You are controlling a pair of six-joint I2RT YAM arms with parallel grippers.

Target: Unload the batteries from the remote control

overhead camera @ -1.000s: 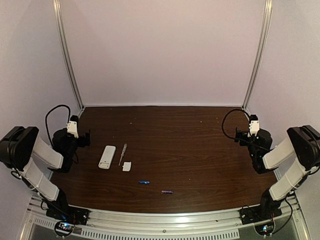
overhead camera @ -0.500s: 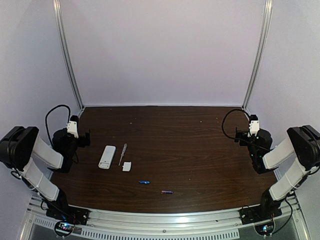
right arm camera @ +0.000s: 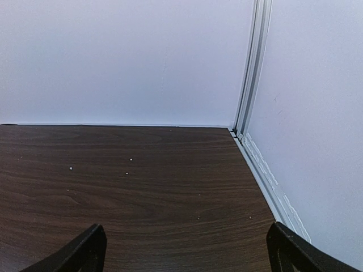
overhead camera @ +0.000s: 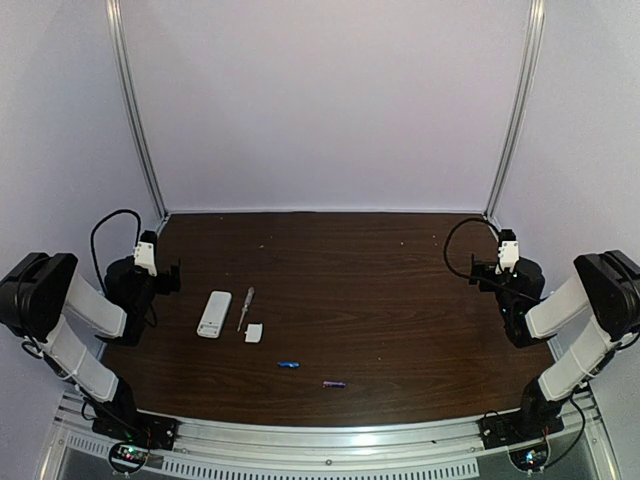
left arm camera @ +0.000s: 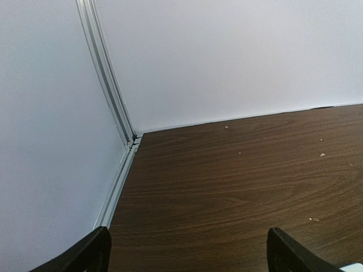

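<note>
The white remote control [overhead camera: 214, 313] lies back up on the left of the dark wooden table. A small white cover piece [overhead camera: 254, 333] lies just right of it. The blue battery [overhead camera: 289, 365] and the purple-pink battery [overhead camera: 333, 384] lie loose on the table nearer the front. My left gripper [overhead camera: 168, 275] rests at the left edge, left of the remote, open and empty [left arm camera: 187, 258]. My right gripper [overhead camera: 488, 270] rests at the right edge, open and empty [right arm camera: 187, 255]. Both wrist views show only bare table and walls between the fingers.
A thin pale pointed tool [overhead camera: 245, 308] lies between the remote and the cover piece. White walls with aluminium corner posts [overhead camera: 135, 120] enclose the table. A white edge [left arm camera: 354, 267] shows at the bottom right of the left wrist view; I cannot tell what it is.
</note>
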